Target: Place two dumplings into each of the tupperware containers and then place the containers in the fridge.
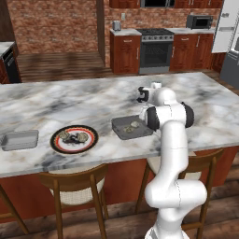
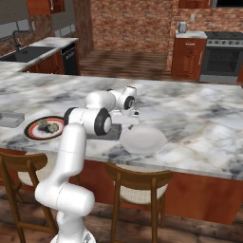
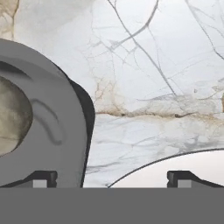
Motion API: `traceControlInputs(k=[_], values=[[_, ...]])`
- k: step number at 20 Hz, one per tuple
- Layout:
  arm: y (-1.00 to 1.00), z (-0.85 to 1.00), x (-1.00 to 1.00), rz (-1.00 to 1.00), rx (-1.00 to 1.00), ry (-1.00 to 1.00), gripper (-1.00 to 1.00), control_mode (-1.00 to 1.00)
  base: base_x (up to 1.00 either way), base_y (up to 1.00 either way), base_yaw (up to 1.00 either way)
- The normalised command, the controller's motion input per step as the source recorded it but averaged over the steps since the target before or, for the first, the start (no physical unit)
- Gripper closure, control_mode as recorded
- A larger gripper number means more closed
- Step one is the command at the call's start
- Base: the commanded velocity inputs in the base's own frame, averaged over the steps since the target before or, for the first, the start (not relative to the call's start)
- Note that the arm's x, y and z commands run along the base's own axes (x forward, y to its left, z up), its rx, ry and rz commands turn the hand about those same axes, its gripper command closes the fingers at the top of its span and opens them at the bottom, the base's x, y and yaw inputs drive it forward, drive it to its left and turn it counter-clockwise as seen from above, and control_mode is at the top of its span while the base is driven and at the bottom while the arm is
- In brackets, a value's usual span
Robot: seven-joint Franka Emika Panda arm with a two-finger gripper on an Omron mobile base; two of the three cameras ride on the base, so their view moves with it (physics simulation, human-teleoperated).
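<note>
The larger tupperware container point(image 1: 122, 130) lies on the marble counter in front of my arm, with a dumpling point(image 1: 135, 124) inside it. In the hand view its grey rim point(image 3: 57, 109) curves down the left side, and a mottled dumpling point(image 3: 13, 116) lies in it. My gripper point(image 3: 113, 177) hangs open astride that rim, holding nothing; its white hand point(image 1: 141, 96) is at the container's right end. More dumplings point(image 1: 83, 137) rest on the black red-rimmed plate point(image 1: 56, 144). The smaller tupperware container point(image 1: 19, 140) sits at the far left. The fridge point(image 1: 227, 28) stands at the back right.
A white round dish point(image 2: 142, 140) lies on the counter right of the larger container, and its edge point(image 3: 188, 162) is close to my right fingertip. Wooden stools point(image 1: 74, 186) stand under the counter's front edge. An oven point(image 1: 155, 49) and cabinets line the back wall.
</note>
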Motion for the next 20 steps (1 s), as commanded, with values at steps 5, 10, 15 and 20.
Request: traceControlInputs(k=[5,10,15,20], values=[[0.00,-0.22,0.10,0.00,0.00,0.01,-1.00,-1.00,0.00,0.00,0.00],[0.00,0.00,-0.02,0.00,0.01,0.00,-1.00,-1.00,0.00,0.00,0.00],[0.02,-0.11,-0.09,0.00,0.00,0.00,-1.00,-1.00,0.00,0.00,0.00],[0.15,-0.17,-0.08,0.00,0.00,0.02,1.00,-1.00,0.00,0.00,0.00]])
